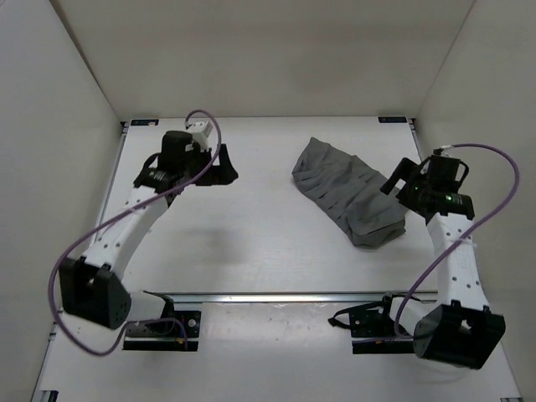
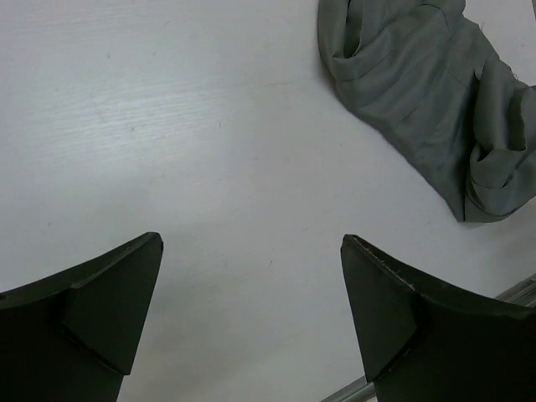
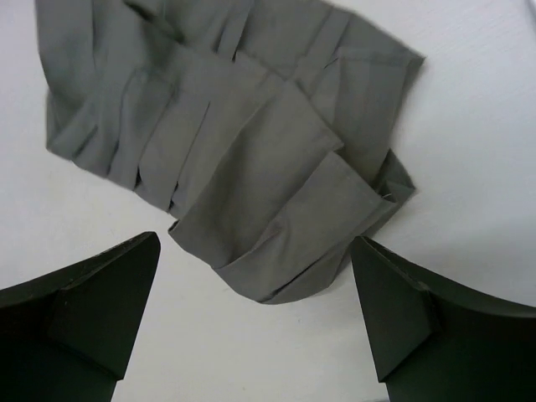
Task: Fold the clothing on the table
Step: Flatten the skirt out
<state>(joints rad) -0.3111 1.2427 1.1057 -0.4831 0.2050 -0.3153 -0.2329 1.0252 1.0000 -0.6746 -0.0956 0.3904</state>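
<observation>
Clothing (image 1: 350, 191) lies crumpled at 2 o'clock on the table (image 1: 251, 243). The left end effector (image 2: 251, 251) at 10 o'clock and the right end effector (image 3: 253, 241) at the clothing's 3 o'clock edge both gape wide, empty.

1. The clothing (image 1: 350, 193) is a single small piece of medium-grey cloth, wrinkled and loosely bunched, with darker pleat-like lines running across its width.
2. It lies on the right half of the surface (image 1: 268, 251), toward the far side, slanting from far-left to near-right.
3. Its near-right end is doubled over into a thicker, rounded fold. The far-left end shows overlapping pleats.
4. The surface is flat, white and rectangular, with thin metal rails along its edges and small dark brackets at the far corners. The clothing covers only a small part of it.
</observation>
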